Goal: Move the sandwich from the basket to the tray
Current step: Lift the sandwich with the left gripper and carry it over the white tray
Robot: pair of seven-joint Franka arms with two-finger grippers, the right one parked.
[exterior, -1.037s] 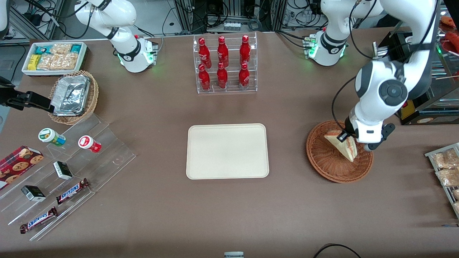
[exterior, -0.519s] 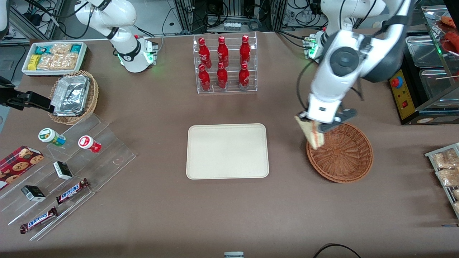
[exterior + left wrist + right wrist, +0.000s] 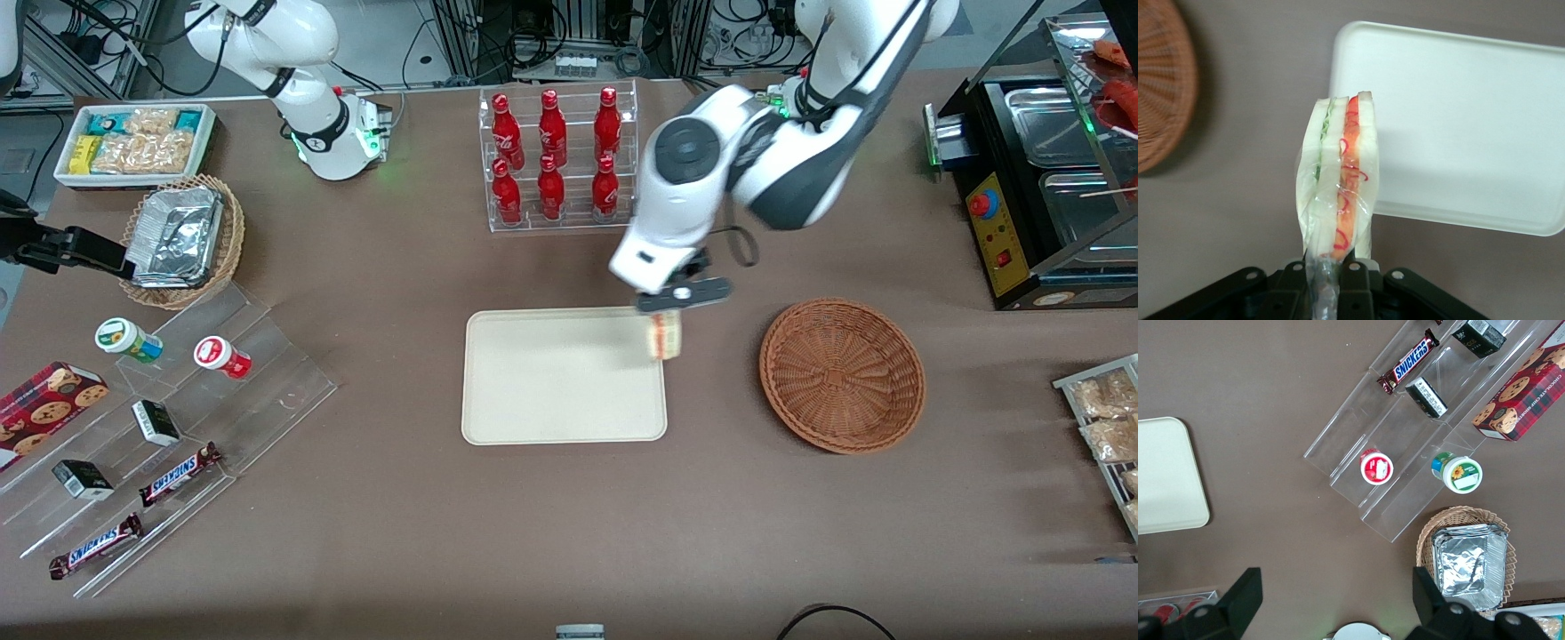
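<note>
A: Where is the gripper (image 3: pixel 669 307), and what are its fingers (image 3: pixel 1353 279) doing?

B: It hangs over the tray (image 3: pixel 533 391), above the tray's corner that lies toward the working arm's end of the table and farther from the front camera. The fingers are pinched together on the plastic-wrapped sandwich (image 3: pixel 665 336), clamping it at one narrow end.

A: How does the sandwich sit in that grip?

B: Edge-on. In the left wrist view the sandwich (image 3: pixel 1338 183) sticks straight out from between the fingers, showing white bread with a green layer along one side and a red-orange layer along the other. It is lifted clear of the tray (image 3: pixel 1458 127); whether any part touches the rim cannot be told.

A: And relative to the tray, where is the basket?

B: The basket (image 3: pixel 841 374) stands beside the tray, toward the working arm's end of the table, apart from it with bare brown table (image 3: pixel 569 524) between them. Nothing lies in it. Its edge also shows in the left wrist view (image 3: pixel 1161 87).

A: What else stands near the tray?

B: A clear rack of red bottles (image 3: pixel 556 160) stands farther from the front camera than the tray. Toward the parked arm's end of the table lie clear stepped shelves (image 3: pixel 178 427) with chocolate bars (image 3: pixel 180 473) and small cups (image 3: pixel 220 356), and farther from the camera than those, a tan basket with a foil container (image 3: pixel 182 238).
</note>
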